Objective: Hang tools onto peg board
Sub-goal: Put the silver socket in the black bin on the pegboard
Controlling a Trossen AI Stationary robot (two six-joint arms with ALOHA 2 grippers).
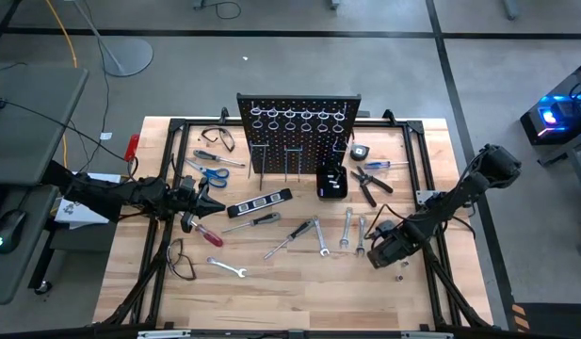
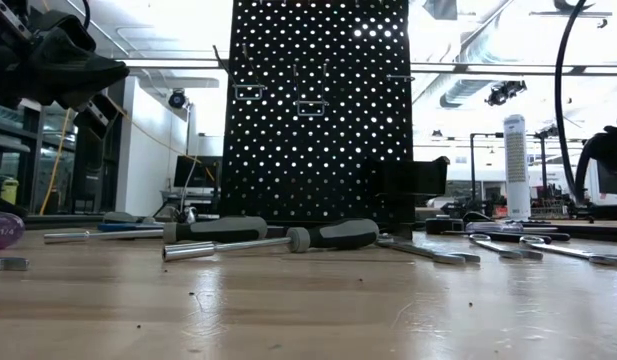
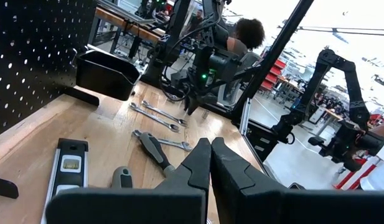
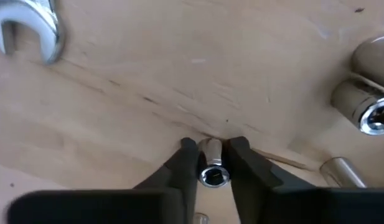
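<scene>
The black peg board [image 1: 299, 132] stands upright at the table's far middle, with silver rings and hooks. Tools lie flat on the table: blue scissors [image 1: 210, 171], a red-handled screwdriver [image 1: 203, 232], grey-handled screwdrivers [image 1: 254, 222], silver wrenches [image 1: 320, 237] and dark pliers [image 1: 367, 184]. My right gripper [image 4: 211, 155] is down at the tabletop at the right front and is shut on a small silver socket [image 4: 211, 167]. My left gripper [image 3: 210, 152] is shut and empty, held above the table's left side near the red-handled screwdriver. My right gripper pinches the small silver socket between its two fingertips [image 4: 189, 157], by its round side wall [image 4: 210, 152]. The fingers come from above, pointing down at the table. The socket stands along the fingers, its open end up. Whether its lower end rests on the wood I cannot tell.
Loose silver sockets [image 4: 366, 106] and a wrench's open end [image 4: 30, 28] lie close to my right gripper. A small black box [image 1: 332, 181] hangs low on the board's front, a level [image 1: 260, 202] lies left of it, and clear safety glasses [image 1: 217, 137] lie at the far left.
</scene>
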